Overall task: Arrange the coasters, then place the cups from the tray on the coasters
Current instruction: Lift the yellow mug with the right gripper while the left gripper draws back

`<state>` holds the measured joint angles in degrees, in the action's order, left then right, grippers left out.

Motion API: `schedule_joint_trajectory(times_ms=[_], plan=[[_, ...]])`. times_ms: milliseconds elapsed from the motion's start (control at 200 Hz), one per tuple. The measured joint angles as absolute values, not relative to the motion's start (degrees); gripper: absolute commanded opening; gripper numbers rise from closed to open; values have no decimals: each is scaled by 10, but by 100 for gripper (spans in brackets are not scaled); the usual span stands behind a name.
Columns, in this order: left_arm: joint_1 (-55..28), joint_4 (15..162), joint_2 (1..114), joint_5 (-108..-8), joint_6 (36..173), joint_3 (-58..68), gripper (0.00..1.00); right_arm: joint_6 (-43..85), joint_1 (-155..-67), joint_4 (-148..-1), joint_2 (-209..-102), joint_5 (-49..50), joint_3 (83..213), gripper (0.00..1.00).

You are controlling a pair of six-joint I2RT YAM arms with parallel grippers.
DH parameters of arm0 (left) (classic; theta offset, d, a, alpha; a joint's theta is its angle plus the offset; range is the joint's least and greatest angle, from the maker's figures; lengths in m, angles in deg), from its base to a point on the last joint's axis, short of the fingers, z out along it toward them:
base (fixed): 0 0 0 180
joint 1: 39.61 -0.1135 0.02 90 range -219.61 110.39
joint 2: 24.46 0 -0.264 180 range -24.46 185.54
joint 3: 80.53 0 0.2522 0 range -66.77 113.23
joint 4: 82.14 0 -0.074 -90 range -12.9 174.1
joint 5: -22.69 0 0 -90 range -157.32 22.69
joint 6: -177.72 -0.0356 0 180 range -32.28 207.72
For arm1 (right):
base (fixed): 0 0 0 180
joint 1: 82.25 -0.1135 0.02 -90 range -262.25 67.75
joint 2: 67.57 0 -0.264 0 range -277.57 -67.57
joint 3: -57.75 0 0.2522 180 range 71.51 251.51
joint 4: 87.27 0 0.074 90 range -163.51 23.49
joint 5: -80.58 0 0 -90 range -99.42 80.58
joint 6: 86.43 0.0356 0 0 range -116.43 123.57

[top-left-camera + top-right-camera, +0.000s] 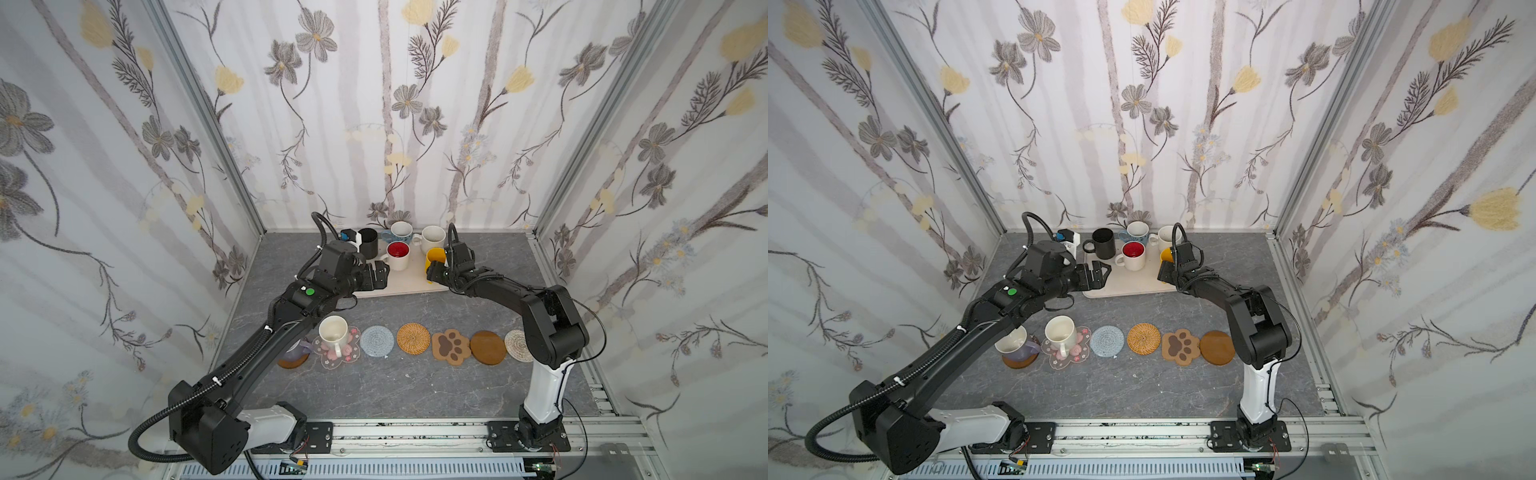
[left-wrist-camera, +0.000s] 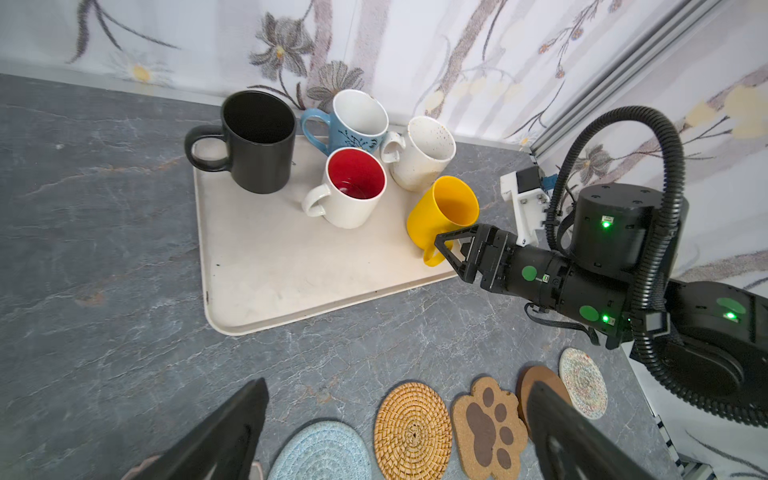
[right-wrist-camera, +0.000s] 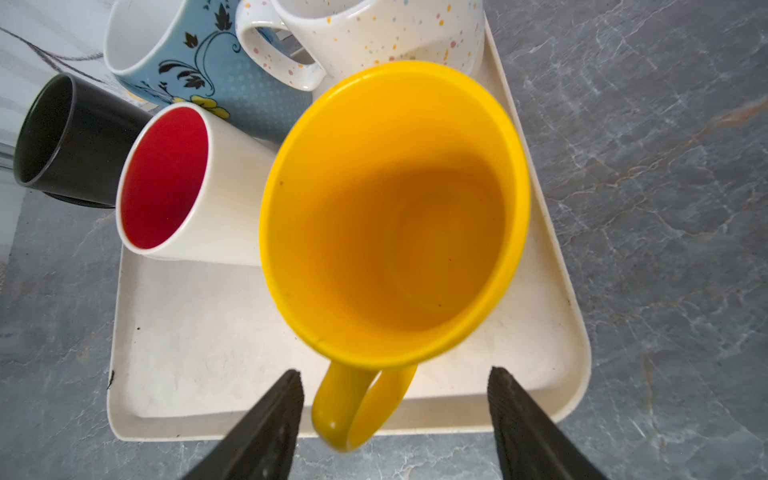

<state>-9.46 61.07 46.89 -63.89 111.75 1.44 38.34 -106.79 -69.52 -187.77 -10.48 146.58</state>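
Note:
Five cups stand on the cream tray (image 1: 409, 286) at the back: black (image 1: 368, 243), blue-and-white (image 1: 400, 232), speckled white (image 1: 432, 239), red-inside (image 1: 398, 254) and yellow (image 1: 435, 257). My right gripper (image 3: 395, 372) is open, its jaws on either side of the yellow cup's handle (image 3: 357, 407) without touching it. My left gripper (image 1: 380, 272) hangs open and empty over the tray's front left. A cream cup (image 1: 333, 332) sits on the pink blossom coaster (image 1: 351, 355). A lavender cup (image 1: 1017, 343) sits on a brown disc. The grey-blue (image 1: 377, 340), rattan (image 1: 413, 338), paw (image 1: 451, 345), wooden (image 1: 488, 347) and white woven (image 1: 517, 345) coasters lie bare.
Floral walls close in the grey marble table (image 1: 395, 386) on three sides, and the tray's far edge sits near the back wall. An aluminium rail (image 1: 415, 432) carrying both arm bases runs along the front. My right arm's elbow (image 1: 552, 328) overhangs the white woven coaster.

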Motion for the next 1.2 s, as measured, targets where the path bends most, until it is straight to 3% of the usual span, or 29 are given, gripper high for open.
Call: schedule_joint_trajectory(times_ms=[270, 545, 1064, 1199], plan=[[-124, 615, 448, -625, 1118, -38, 100, 360, -1085, -634, -1909, -166, 1505, 67], [-157, 626, 456, -591, 1136, -49, 100, 332, -1080, -611, -1909, -202, 1485, 53], [-169, 630, 449, -588, 1141, -56, 100, 271, -1069, -604, -1928, -178, 1530, 48], [-170, 633, 450, -588, 1141, -56, 100, 255, -1069, -603, -1936, -172, 1535, 42]])
